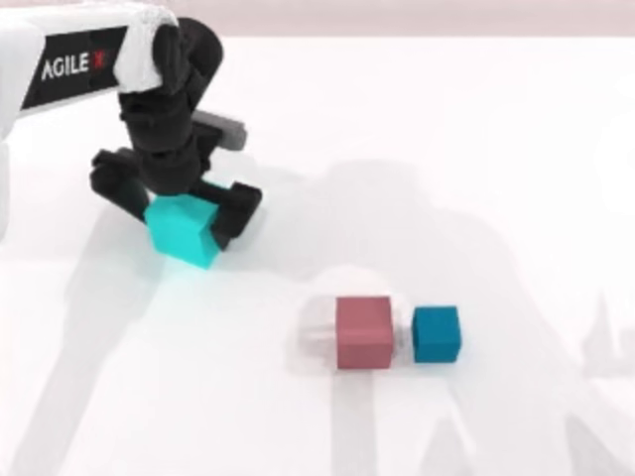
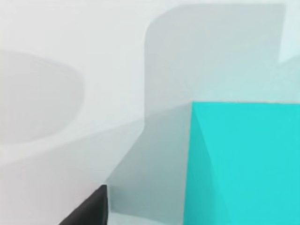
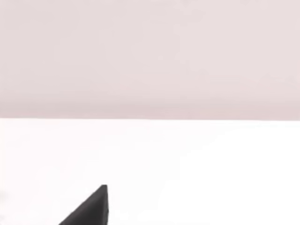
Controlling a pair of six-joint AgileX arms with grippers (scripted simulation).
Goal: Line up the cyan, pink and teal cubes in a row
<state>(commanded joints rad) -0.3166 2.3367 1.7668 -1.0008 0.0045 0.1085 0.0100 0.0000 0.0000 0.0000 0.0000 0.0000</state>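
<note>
The cyan cube (image 1: pixel 185 234), the largest, sits on the white table at the left. My left gripper (image 1: pixel 182 206) is lowered over it, open, with one dark finger on each side. In the left wrist view the cyan cube (image 2: pixel 243 164) stands apart from the one visible finger (image 2: pixel 91 211). The pink cube (image 1: pixel 364 332) and the small teal cube (image 1: pixel 437 333) rest side by side right of centre, a narrow gap between them. My right gripper is outside the top view. Its wrist view shows one finger (image 3: pixel 91 211) over bare table, and it looks open.
The white table (image 1: pixel 516 149) carries grey shadows of the arms. A faint pale patch (image 1: pixel 316 332) lies just left of the pink cube. The left arm's white link (image 1: pixel 69 64) reaches in from the upper left corner.
</note>
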